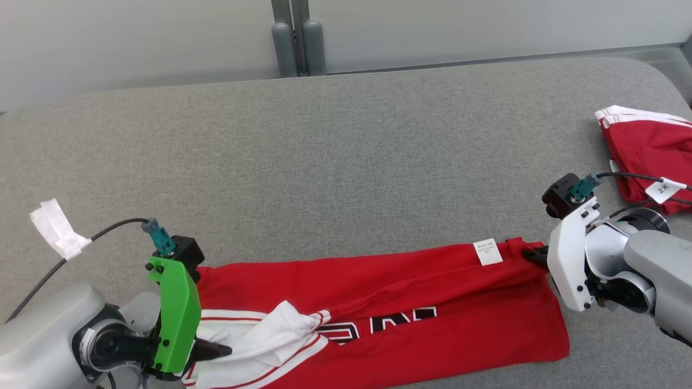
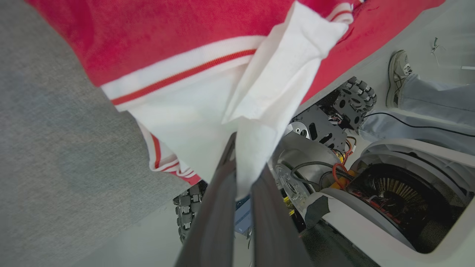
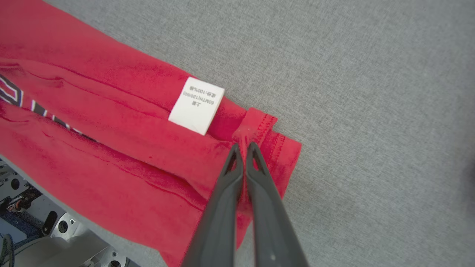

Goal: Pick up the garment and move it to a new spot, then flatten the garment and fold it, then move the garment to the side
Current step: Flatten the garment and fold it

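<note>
left gripper (image 2: 248,155) pinching white sleeve (image 2: 274,85) of garment (image 1: 411,292) | right gripper (image 3: 245,148) pinching red hem (image 3: 276,148) (beside label (image 3: 196,105))

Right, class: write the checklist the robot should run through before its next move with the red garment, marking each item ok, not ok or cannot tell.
1. Left gripper shut on the white sleeve: ok.
2. Right gripper shut on the red hem corner: ok.
3. Whole garment flat: not ok, sleeve bunched.
4. All of it on the table: not ok, near edge overhangs.
5. Second red garment apart from it: ok.
6. Layers pinched at the hem: cannot tell.
</note>
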### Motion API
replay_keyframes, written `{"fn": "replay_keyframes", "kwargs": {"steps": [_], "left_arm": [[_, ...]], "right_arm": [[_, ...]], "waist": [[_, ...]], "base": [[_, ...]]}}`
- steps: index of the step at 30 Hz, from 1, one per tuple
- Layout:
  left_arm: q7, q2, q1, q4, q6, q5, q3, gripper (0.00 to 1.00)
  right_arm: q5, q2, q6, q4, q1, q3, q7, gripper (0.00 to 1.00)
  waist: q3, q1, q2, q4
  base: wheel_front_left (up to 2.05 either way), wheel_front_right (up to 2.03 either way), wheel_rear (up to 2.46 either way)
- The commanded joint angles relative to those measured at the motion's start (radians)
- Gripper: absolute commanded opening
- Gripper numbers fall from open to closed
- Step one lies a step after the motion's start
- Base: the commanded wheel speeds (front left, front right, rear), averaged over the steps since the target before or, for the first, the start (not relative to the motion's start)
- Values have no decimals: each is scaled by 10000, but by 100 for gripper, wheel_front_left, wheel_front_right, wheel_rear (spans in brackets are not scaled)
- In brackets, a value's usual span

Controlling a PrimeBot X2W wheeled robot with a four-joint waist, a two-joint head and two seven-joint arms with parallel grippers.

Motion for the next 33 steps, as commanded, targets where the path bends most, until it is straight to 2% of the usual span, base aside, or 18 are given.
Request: {"fn": "replay_keyframes", "kwargs": {"steps": [1,3,4,5,6,12,16,20,23,25,28,30,33], "left_arm": [[47,-110,220,143,7,-10,-46,12],[71,-200,327,384,-18,12,-80,46],[99,-247,366,483,-34,24,-101,71],[103,-301,411,594,-56,47,-112,96],[98,-330,440,675,-63,43,-119,100],[47,-425,492,1040,-149,49,-98,100],[-241,-297,387,981,-196,118,86,100],[-1362,-77,158,660,-282,635,526,100],[-2882,140,325,335,-270,1019,1101,100],[-3967,327,494,179,-57,1438,1394,100],[-5840,475,843,-68,507,2107,1901,100],[-7015,601,1141,-200,1061,2553,2180,100],[-8578,692,1725,-443,1931,3093,2490,100]], "right_arm": [[-14,24,-11,1,161,18,156,4],[-35,72,-11,-34,268,23,394,36],[-19,84,-11,-47,296,18,504,48],[-9,86,-11,-48,349,17,672,77],[-35,89,-11,-68,377,16,796,98],[-117,24,-11,-108,451,19,1236,100],[102,-42,-11,-33,310,19,843,100],[411,-138,-11,112,152,-297,-358,100],[539,-153,-11,281,270,-888,-1916,100],[384,-130,-11,507,402,-1339,-3080,100],[146,28,-11,849,747,-2095,-4976,100],[-64,120,-11,1132,1050,-2606,-5732,100],[-525,414,-11,1356,1509,-3728,-6076,100]], "waist": [[-3,0,0,-19],[-43,0,0,-55],[-66,0,0,-72],[-92,0,0,-90],[-115,0,0,-104],[-382,0,0,-161],[-644,0,0,-160],[-921,0,0,-112],[-1079,0,0,-65],[-1135,0,0,-38],[-1227,0,0,39],[-1281,0,0,82],[-1336,0,0,131]], "base": [[0,0,0],[0,0,0],[0,0,0],[0,0,0],[0,0,0],[0,0,0],[0,0,0],[0,0,0],[0,0,0],[0,0,0],[0,0,0],[0,0,0],[0,0,0]]}}
